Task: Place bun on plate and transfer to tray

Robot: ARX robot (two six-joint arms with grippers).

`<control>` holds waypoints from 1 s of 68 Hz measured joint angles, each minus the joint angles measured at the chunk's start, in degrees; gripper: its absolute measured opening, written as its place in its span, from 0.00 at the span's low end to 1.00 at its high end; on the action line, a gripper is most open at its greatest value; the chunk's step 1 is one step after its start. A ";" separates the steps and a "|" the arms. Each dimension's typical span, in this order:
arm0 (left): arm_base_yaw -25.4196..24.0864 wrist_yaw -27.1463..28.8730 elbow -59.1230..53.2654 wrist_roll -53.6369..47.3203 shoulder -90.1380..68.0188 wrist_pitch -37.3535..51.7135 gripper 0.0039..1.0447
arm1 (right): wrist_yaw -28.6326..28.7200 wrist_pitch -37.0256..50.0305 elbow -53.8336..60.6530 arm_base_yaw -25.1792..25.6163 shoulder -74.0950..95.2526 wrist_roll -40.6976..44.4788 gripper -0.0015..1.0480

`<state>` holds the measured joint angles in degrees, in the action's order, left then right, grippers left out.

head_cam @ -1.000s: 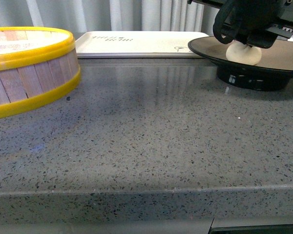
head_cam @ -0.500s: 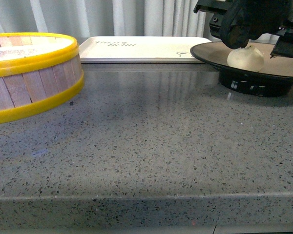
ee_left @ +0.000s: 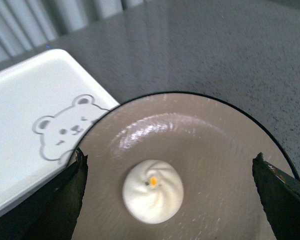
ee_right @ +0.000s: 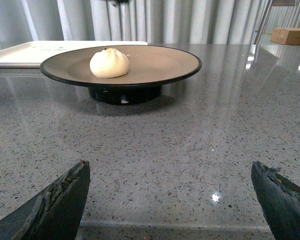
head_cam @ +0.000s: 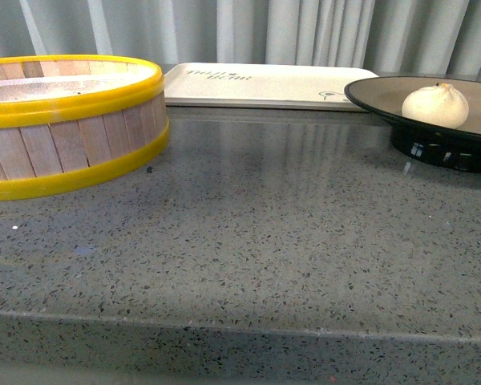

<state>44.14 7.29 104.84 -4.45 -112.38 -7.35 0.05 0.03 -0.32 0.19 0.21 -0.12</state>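
The white bun (head_cam: 435, 105) rests on the brown plate (head_cam: 385, 100) with a black rim, at the right of the counter. Behind it lies the cream tray (head_cam: 264, 84). In the left wrist view my left gripper (ee_left: 170, 172) hangs open straight above the bun (ee_left: 153, 190), its fingers (ee_left: 280, 192) wide on either side and clear of the plate (ee_left: 210, 145); the tray (ee_left: 30, 135) with its bear drawing sits beside the plate. My right gripper (ee_right: 172, 192) is open low over the bare counter, a good way short of the plate (ee_right: 155, 62) and bun (ee_right: 109, 63). Neither arm appears in the front view.
A yellow-rimmed wooden steamer basket (head_cam: 64, 124) stands at the left of the grey speckled counter (head_cam: 248, 233). The counter's front edge runs across near the bottom of the front view. Grey curtains hang behind, and a cardboard box (ee_right: 290, 35) sits far off.
The arm that was over the bun on the plate has lifted out of the front view, leaving the bun lying free on the plate. The front view itself has shifted leftwards.
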 joint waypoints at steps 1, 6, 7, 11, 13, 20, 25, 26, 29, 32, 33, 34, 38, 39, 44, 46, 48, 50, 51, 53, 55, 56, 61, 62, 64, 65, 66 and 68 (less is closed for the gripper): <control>-0.44 0.39 -2.10 -0.11 1.77 1.33 0.94 | 0.00 0.00 0.00 0.00 0.00 0.00 0.92; -2.62 1.62 -9.77 -0.63 8.11 6.03 0.94 | 0.00 0.00 0.00 0.00 0.00 0.00 0.92; -3.39 1.73 -11.98 -0.72 10.01 7.15 0.94 | 0.00 0.00 0.00 0.00 0.00 0.00 0.92; -5.53 1.77 -17.59 -1.09 14.45 9.51 0.94 | 0.00 0.00 0.00 0.00 0.00 0.00 0.92; -6.80 1.81 -20.94 -1.25 16.96 10.88 0.94 | 0.00 0.00 0.00 0.00 0.00 0.00 0.92; -12.52 1.75 -34.38 -1.27 26.38 14.43 0.94 | 0.00 0.00 0.00 0.00 0.00 0.00 0.92; -15.72 0.63 -42.62 -1.22 32.37 15.41 0.94 | 0.00 0.00 0.00 0.00 0.00 0.00 0.92; -16.04 0.46 -43.56 -1.25 33.09 15.45 0.94 | 0.00 0.00 0.00 0.00 0.00 0.00 0.92; -17.38 -0.09 -47.19 -1.31 36.11 15.67 0.94 | 0.00 0.00 0.00 0.00 0.00 0.00 0.92; -19.10 -0.72 -51.17 -1.38 39.60 15.78 0.94 | 0.00 0.00 0.00 0.00 0.00 0.00 0.92; -19.47 -0.85 -51.91 -1.38 40.26 15.82 0.94 | 0.00 0.00 0.00 0.00 0.00 0.00 0.92; -19.85 -0.94 -52.63 -1.38 40.94 15.87 0.94 | 0.00 0.00 0.00 0.00 0.00 0.00 0.92; -22.16 -1.88 -56.41 -1.36 44.24 15.98 0.94 | 0.00 0.00 0.00 0.00 0.00 0.00 0.92; -23.02 -2.08 -57.53 -1.36 45.16 15.98 0.94 | 0.00 0.00 0.00 0.00 0.00 0.00 0.92; -26.21 -3.15 -60.65 -1.25 47.45 15.96 0.94 | 0.00 0.00 0.00 0.00 0.00 0.00 0.92; -28.06 -3.89 -62.07 -1.16 48.35 15.96 0.94 | 0.00 0.00 0.00 0.00 0.00 0.00 0.92; -29.48 -4.52 -62.99 -1.03 48.87 15.91 0.94 | 0.00 0.00 0.00 0.00 0.00 0.00 0.92; -30.56 -3.63 -64.17 -0.48 49.31 16.92 0.93 | 0.00 0.00 0.00 0.00 0.00 0.00 0.92; -30.84 -2.64 -64.87 -0.22 49.53 18.21 0.91 | 0.00 0.00 0.00 0.00 0.00 0.00 0.92; -32.00 0.13 -67.43 0.83 50.36 23.30 0.86 | 0.00 0.00 0.00 0.00 0.00 0.00 0.92; -33.31 0.66 -70.20 1.84 51.41 28.09 0.81 | 0.00 0.00 0.00 0.00 0.00 0.00 0.92; -33.83 0.52 -71.12 2.03 51.84 29.51 0.79 | 0.00 0.00 0.00 0.00 0.00 0.00 0.92; -38.42 -3.04 -77.50 3.21 56.00 35.98 0.65 | -0.02 0.00 0.00 0.00 0.00 0.00 0.92; -39.17 -3.82 -78.16 3.26 56.59 36.20 0.64 | -0.02 0.00 0.00 0.00 0.00 0.00 0.92; -41.16 -5.90 -79.97 3.43 58.29 36.59 0.59 | 0.00 0.00 0.00 0.00 0.00 0.00 0.92; -41.68 -6.19 -80.54 3.50 58.84 36.65 0.57 | 0.00 0.00 0.00 0.00 0.00 0.00 0.92; -42.49 -6.45 -81.64 3.56 59.89 36.65 0.53 | 0.00 0.00 0.00 0.00 0.00 0.00 0.92; -43.58 -6.40 -83.60 3.78 61.79 36.65 0.46 | 0.00 0.00 0.00 0.00 0.00 0.00 0.92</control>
<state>0.56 0.89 21.23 -0.67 -50.59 29.30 0.05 0.03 -0.32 0.19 0.21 -0.12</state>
